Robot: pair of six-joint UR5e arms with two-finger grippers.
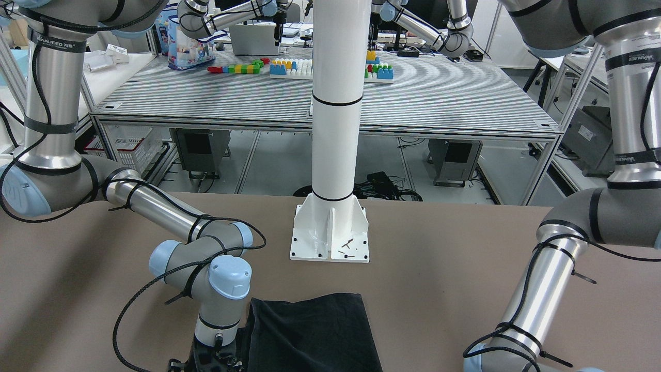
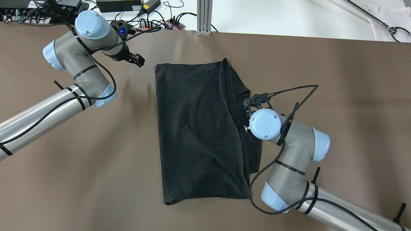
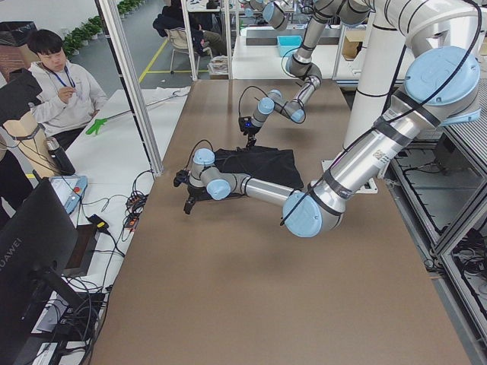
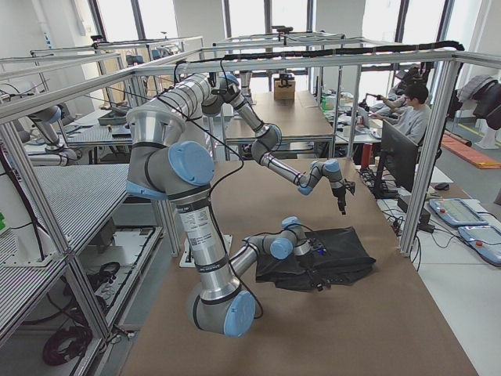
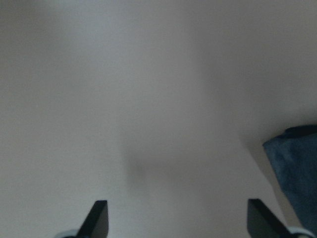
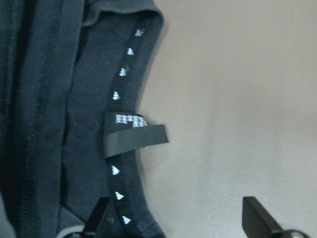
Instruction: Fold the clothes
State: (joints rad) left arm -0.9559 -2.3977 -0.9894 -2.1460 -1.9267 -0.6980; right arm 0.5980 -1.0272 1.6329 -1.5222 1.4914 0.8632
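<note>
The clothes (image 2: 196,128) are one black piece of fabric, folded into a tall rectangle in the middle of the brown table, with a second layer showing along the right edge. They also show in the front view (image 1: 315,330). My left gripper (image 5: 178,223) is open over bare table by the cloth's far left corner (image 5: 297,173); it also shows in the overhead view (image 2: 136,59). My right gripper (image 6: 176,223) is open and empty, pointing down over the cloth's right hem, where a black label (image 6: 136,139) sticks out. My right wrist (image 2: 265,123) hides it from above.
The white pillar's base (image 1: 330,232) is bolted to the table behind the cloth. Cables and power strips (image 2: 128,6) lie past the table's far edge. A person (image 3: 61,91) sits beyond the table's side, by a monitor (image 3: 38,266).
</note>
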